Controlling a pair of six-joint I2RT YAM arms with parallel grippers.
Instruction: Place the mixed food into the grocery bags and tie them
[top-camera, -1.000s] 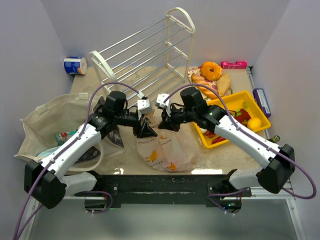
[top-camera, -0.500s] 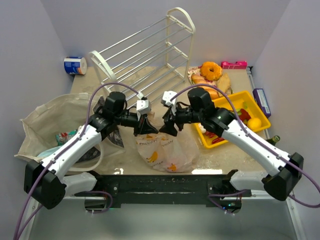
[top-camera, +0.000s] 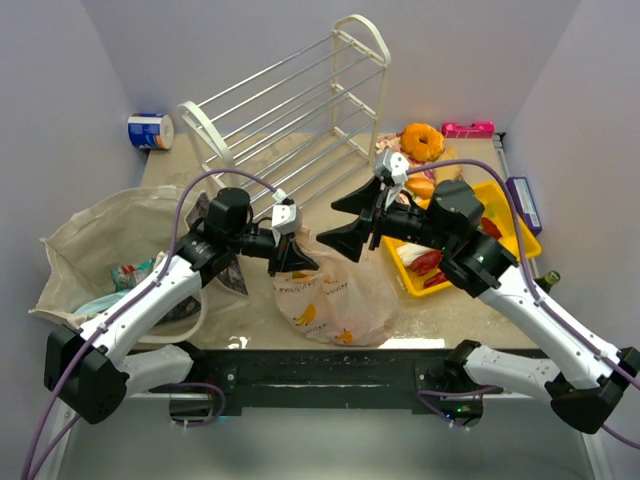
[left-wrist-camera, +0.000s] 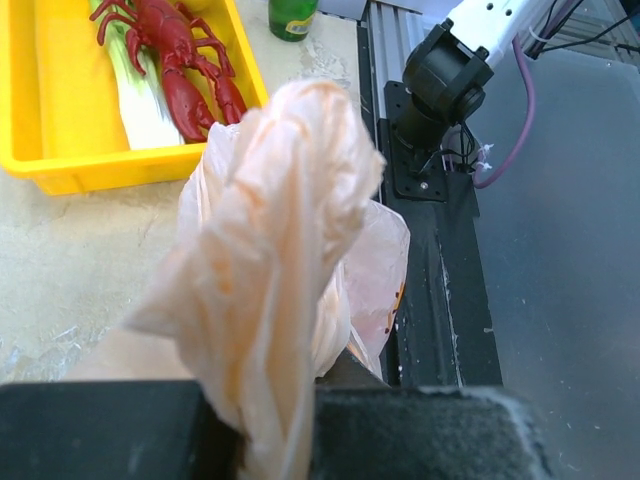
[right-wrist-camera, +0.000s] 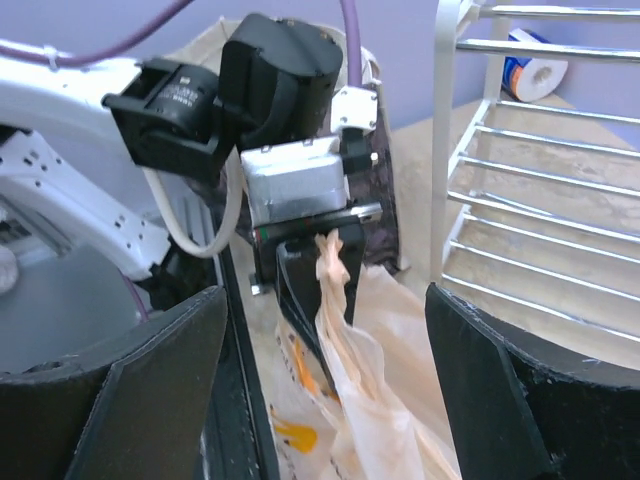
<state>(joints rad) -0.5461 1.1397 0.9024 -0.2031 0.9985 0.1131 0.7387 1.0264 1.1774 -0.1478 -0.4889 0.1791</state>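
At the middle of the surface, close behind the black base rail, lies one peach-pink plastic bag (top-camera: 325, 300) printed with yellow figures; its gathered handles rise as one twisted strand. Two bags are present in all: the second, a beige cloth tote (top-camera: 90, 240), slumps open at the left edge, with one snack packet (top-camera: 130, 272) showing inside. One yellow tray (top-camera: 520, 225) stands just right of the plastic bag and holds one red lobster (left-wrist-camera: 175, 45); one white wire rack (top-camera: 290, 110) leans across the back, and one donut (top-camera: 422, 140) sits behind the tray. Bare sandy surface lies open between bag and rack. Of the two arms, the left reaches diagonally inward from its base, wrist level, and the left gripper (top-camera: 290, 255) is clamped narrow on the twisted handle strand. The right arm is bent with its elbow raised; the right gripper (top-camera: 350, 222) faces the left one with jaws spread wide, holding nothing, apart from the strand.
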